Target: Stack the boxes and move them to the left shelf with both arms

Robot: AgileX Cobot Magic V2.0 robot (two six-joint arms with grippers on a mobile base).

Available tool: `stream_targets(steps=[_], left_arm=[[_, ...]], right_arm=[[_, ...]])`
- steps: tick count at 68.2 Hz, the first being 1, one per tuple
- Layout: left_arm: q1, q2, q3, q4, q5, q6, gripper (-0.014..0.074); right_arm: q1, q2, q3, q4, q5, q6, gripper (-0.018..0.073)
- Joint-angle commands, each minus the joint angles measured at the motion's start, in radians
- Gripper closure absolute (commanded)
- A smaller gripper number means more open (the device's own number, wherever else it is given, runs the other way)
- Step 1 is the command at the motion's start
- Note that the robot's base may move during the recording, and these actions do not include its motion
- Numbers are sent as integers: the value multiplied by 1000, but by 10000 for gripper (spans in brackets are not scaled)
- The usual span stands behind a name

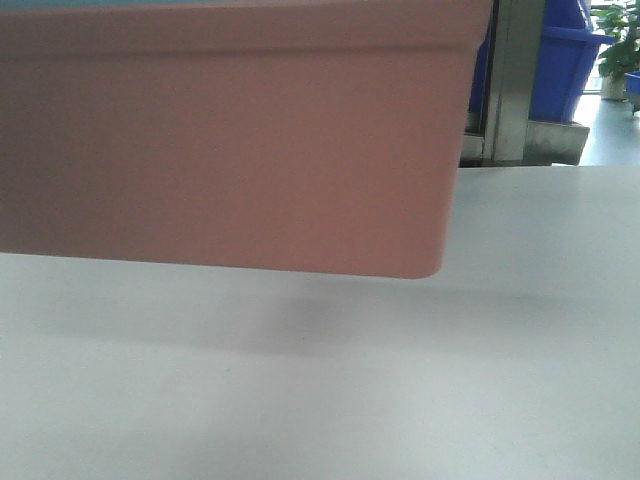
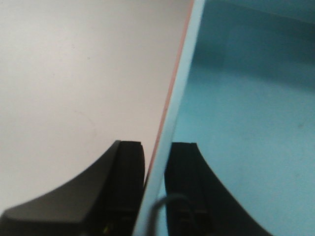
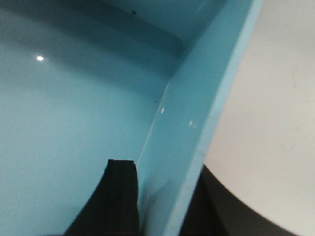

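Observation:
The salmon pink box (image 1: 230, 140) fills the upper left of the front view and hangs above the white table, with its shadow below it. The light blue box (image 2: 246, 98) sits inside it; the pink rim (image 2: 170, 93) shows as a thin line along the blue wall. My left gripper (image 2: 157, 147) is shut on that double wall, one finger outside and one inside. My right gripper (image 3: 162, 167) is shut on the opposite wall of the light blue box (image 3: 74, 98), with its outer finger under the rim. The left shelf is out of view.
The white table (image 1: 400, 380) spreads below and to the right of the boxes. Behind its far right edge stand a steel post (image 1: 515, 80) and dark blue bins (image 1: 565, 60). A potted plant (image 1: 620, 40) is at the far right.

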Motion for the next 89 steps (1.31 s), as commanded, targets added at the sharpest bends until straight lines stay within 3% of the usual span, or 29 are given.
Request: stream_targets(steps=[1, 89], left_arm=[[-41, -38, -49, -60, -253, -5, 599], [-41, -38, -49, -60, -253, -5, 599]], right_arm=[[25, -38, -38, 68, -214, 19, 523], [25, -38, -38, 68, -214, 19, 523]])
